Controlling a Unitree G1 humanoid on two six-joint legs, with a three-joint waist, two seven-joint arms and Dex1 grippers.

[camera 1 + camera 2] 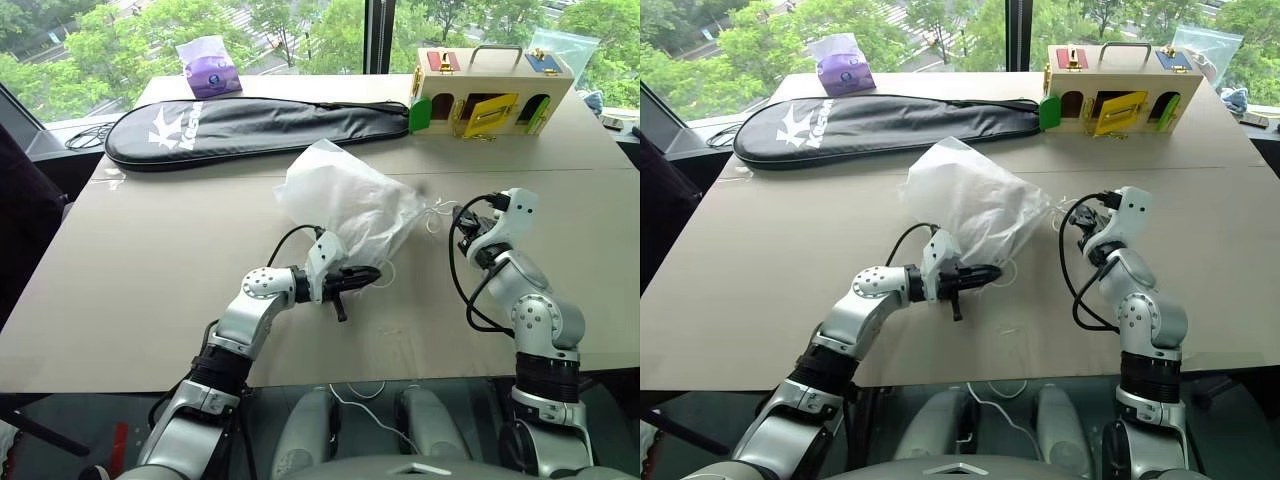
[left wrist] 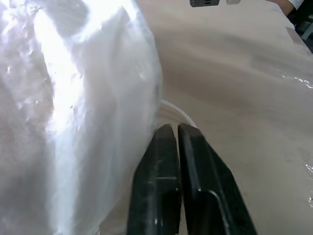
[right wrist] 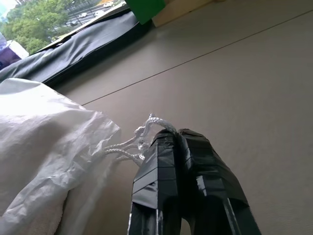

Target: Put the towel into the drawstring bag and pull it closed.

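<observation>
The drawstring bag [image 1: 345, 200] stands puffed up, thin and white, mid-table. Through its fabric a terry patch of the towel [image 3: 41, 218] shows inside. My left gripper [image 1: 372, 271] is at the bag's near lower edge, its black fingers [image 2: 161, 161] pressed together. A thin white cord [image 2: 180, 110] loops out right at their tips. At the bag's right side my right gripper [image 3: 176, 133] is shut on the knotted white cords [image 3: 142, 139] that run from the bag's gathered mouth [image 1: 425, 212].
A long black racket case [image 1: 250, 128] lies across the far side of the table. Behind it sits a purple tissue pack [image 1: 208, 68]. A wooden box with coloured doors [image 1: 490, 95] stands at the far right. Bare tabletop [image 1: 150, 250] lies to the bag's left.
</observation>
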